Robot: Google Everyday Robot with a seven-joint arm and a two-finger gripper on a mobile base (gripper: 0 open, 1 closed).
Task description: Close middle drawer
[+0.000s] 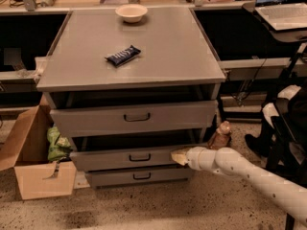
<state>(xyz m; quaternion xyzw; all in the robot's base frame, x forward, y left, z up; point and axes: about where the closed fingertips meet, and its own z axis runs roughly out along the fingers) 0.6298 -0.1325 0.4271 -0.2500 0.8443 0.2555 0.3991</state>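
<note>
The middle drawer (108,160) of the grey cabinet (134,47) stands partly pulled out, with a low front panel and a small dark loop handle (139,157) at its centre. The tall-fronted top drawer (96,119) above it is also pulled out, and it shades the middle tray. The short bottom drawer (115,178) sits below. My gripper (178,157), at the end of the white arm (240,171) coming from the lower right, is at the right end of the middle drawer's front panel, touching or nearly touching it.
A white bowl (131,12) and a dark snack bar (123,55) lie on the cabinet top. An open cardboard box (33,178) with a green bag (57,145) stands on the floor at the left. A brown bottle (220,135) and a black chair (288,123) are at the right.
</note>
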